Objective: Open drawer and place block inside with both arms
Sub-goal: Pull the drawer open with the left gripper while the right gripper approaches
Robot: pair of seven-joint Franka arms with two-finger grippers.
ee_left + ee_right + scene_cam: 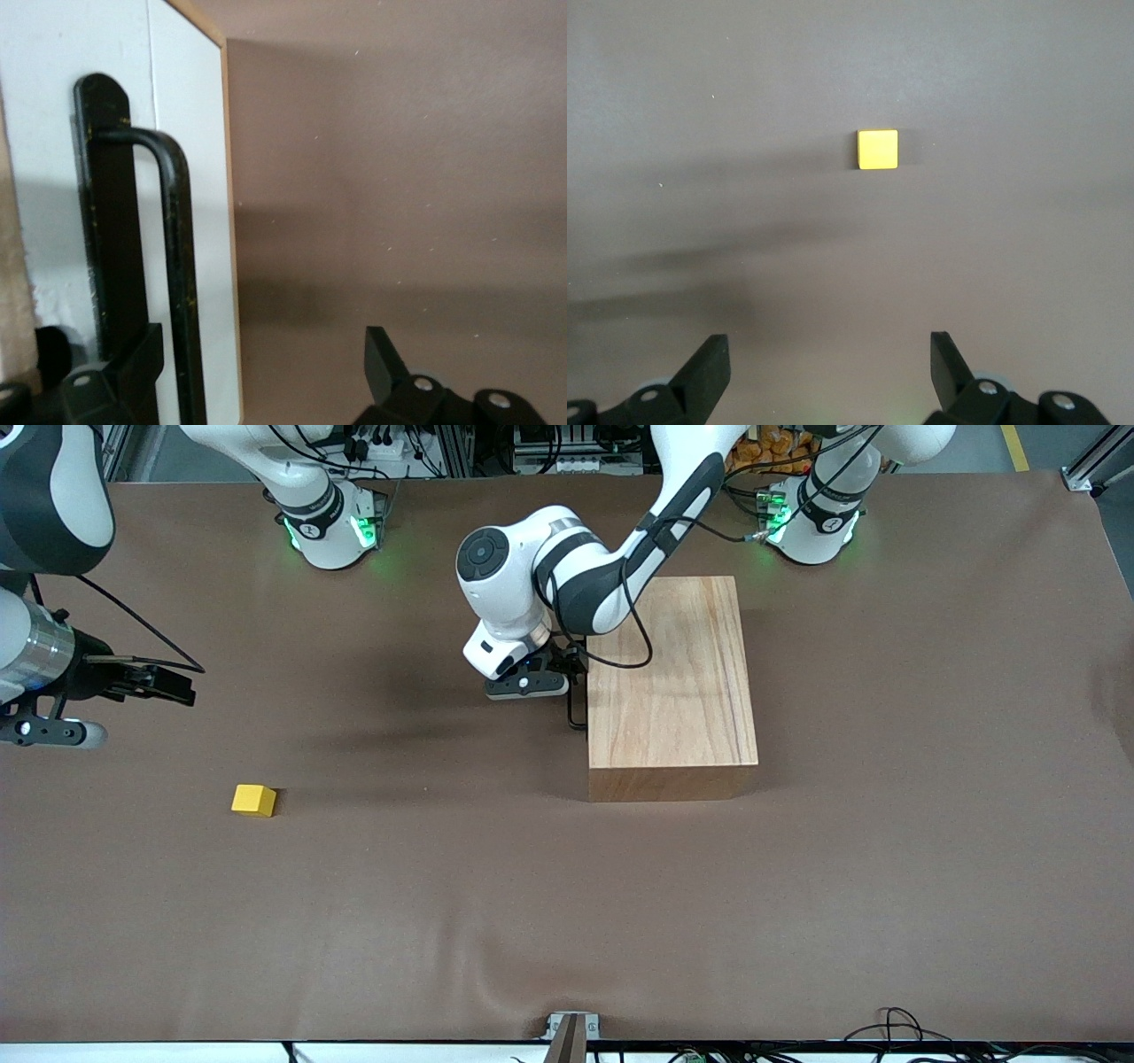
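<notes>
Block (pixel 254 800) lies nearest front camera, toward right arm's end of table. We see right gripper (pixel 828 372) up over bare table (pixel 567 921) near block, fingers spread wide, holding nothing. Left gripper (pixel 257 372) sits at closed drawer (pixel 190 133) front, fingers wide, one finger (pixel 111 266) between handle (pixel 177 266) and panel. Cabinet (pixel 671 682) mid-table.

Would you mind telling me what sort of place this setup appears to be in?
Most likely a robotics lab or test cell: two arms with green-lit bases bolted along a table covered in brown cloth, loose cables and aluminium framing at the edges, and only staged props, a wooden cabinet and a yellow block.
</notes>
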